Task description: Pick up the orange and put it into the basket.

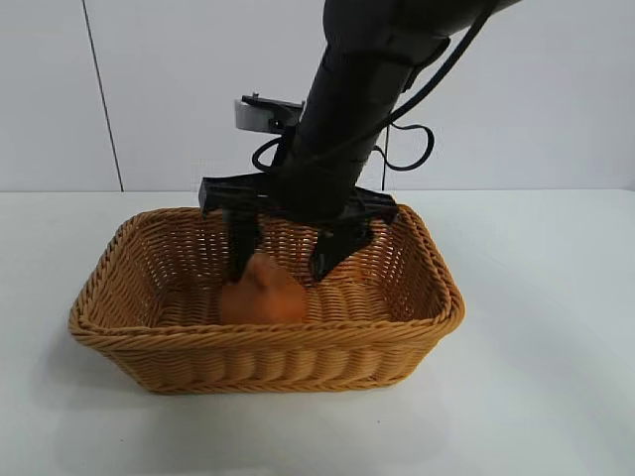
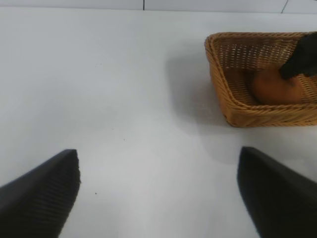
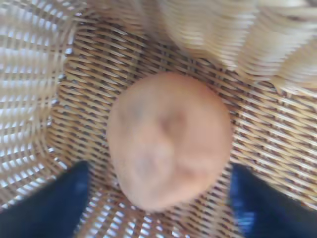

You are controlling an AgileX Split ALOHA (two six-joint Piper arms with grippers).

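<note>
The dull-orange lumpy orange (image 1: 263,295) lies on the floor of the tan wicker basket (image 1: 417,327), near its front wall. My right gripper (image 1: 281,266) hangs inside the basket just above the orange, open, with a finger on either side and apart from the fruit. In the right wrist view the orange (image 3: 169,139) fills the middle, free between the dark fingertips (image 3: 52,203). The left wrist view shows the basket (image 2: 233,106) and the orange (image 2: 277,89) far off. My left gripper (image 2: 158,198) is open and empty over bare table, away from the basket.
The basket stands in the middle of a white table (image 1: 556,377), with a white wall behind. Nothing else lies on the table round the basket. The right arm's black body (image 1: 357,89) reaches down from above into the basket.
</note>
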